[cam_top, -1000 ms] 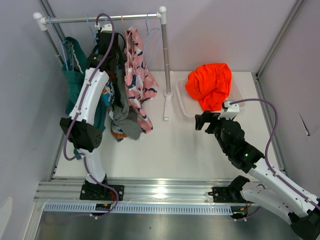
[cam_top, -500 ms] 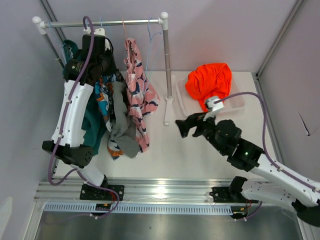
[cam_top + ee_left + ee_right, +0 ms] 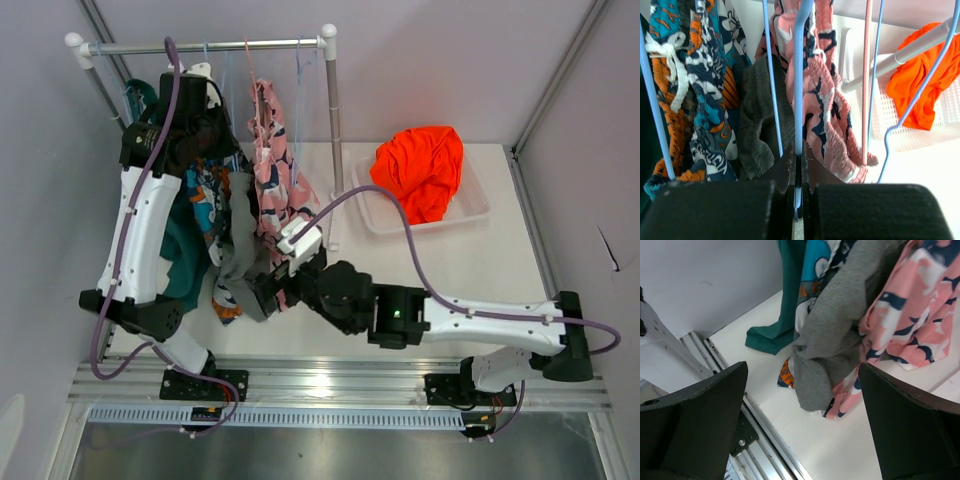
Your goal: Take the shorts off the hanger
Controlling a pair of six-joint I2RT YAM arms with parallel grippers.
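The right gripper (image 3: 266, 294) has swung away from the white basket (image 3: 478, 207) since half a second ago. It now sits low beneath the rail (image 3: 250, 44), at the hem of the grey shorts (image 3: 240, 225). The left gripper (image 3: 196, 82) has hardly shifted and stays high against the rail.

Pink printed shorts (image 3: 272, 180), blue-orange-white shorts (image 3: 212, 200) and teal shorts (image 3: 182, 255) hang from the rail beside the grey pair. The orange shorts (image 3: 420, 170) lie in the basket, well off the rail's right end.

Only the left wrist view shows the grip: the left jaws are pressed together on a light blue hanger (image 3: 798, 75) wire. Only the right wrist view shows that gripper's jaws spread wide, with the grey hem in front of the gap and untouched, and the teal hem hanging above the table (image 3: 840, 450).
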